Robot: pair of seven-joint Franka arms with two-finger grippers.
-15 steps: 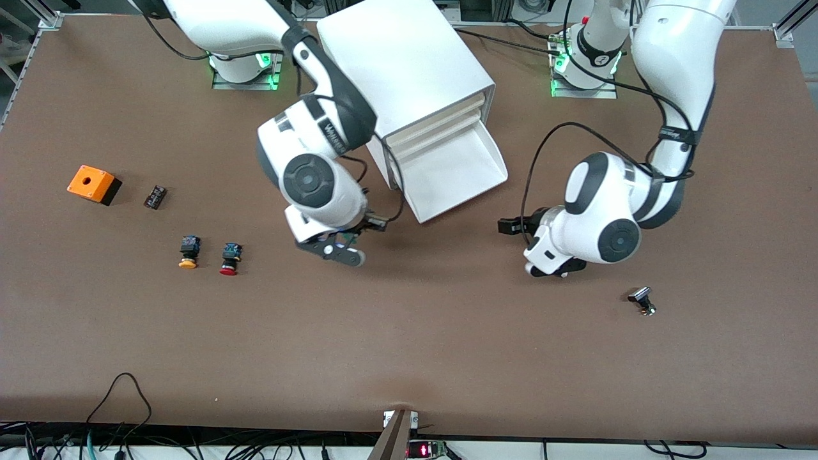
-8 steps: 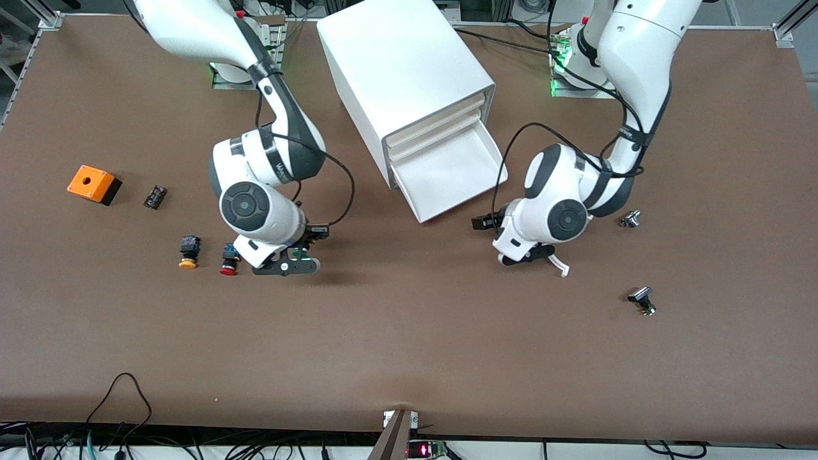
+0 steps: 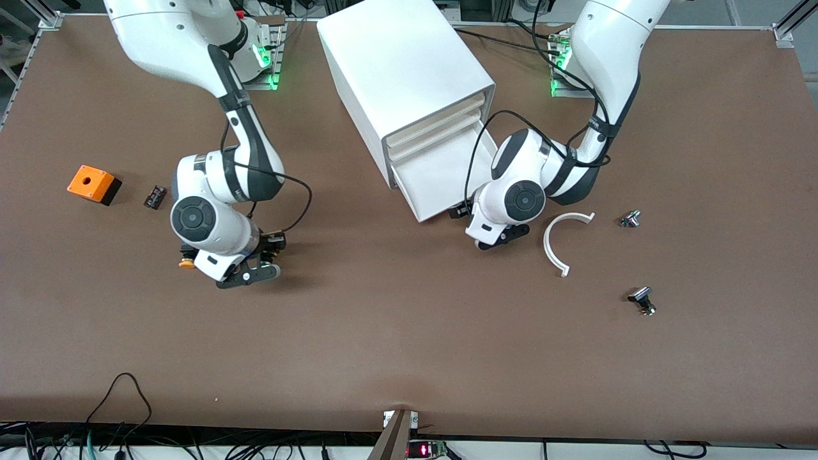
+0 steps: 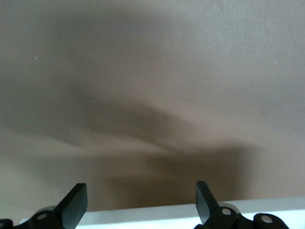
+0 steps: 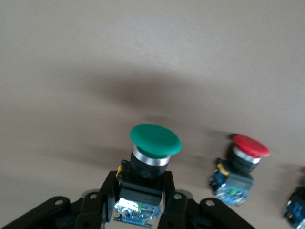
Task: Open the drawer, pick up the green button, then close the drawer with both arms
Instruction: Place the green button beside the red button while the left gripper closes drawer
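The lowermost drawer (image 3: 438, 179) of the white cabinet (image 3: 402, 70) stands pulled out, and the part of its tray that shows is bare. My right gripper (image 3: 246, 273) is shut on the green-capped button (image 5: 155, 141), gripping its black-and-blue body, low over the table beside the red-capped button (image 5: 244, 160). In the front view the green button is hidden under the gripper. My left gripper (image 3: 493, 241) is open and empty by the drawer's front edge. In the left wrist view (image 4: 140, 194) a white strip (image 4: 143, 214) lies between its fingers.
The yellow-capped button (image 3: 186, 262) peeks out by the right arm. An orange box (image 3: 94, 183) and a small black part (image 3: 154, 196) lie toward the right arm's end. A white curved piece (image 3: 555, 246) and two small metal parts (image 3: 631, 219) (image 3: 641, 299) lie toward the left arm's end.
My right gripper has carried the green button from near the drawer toward the red and yellow buttons. My left gripper has moved to the drawer's front edge, uncovering the white curved piece.
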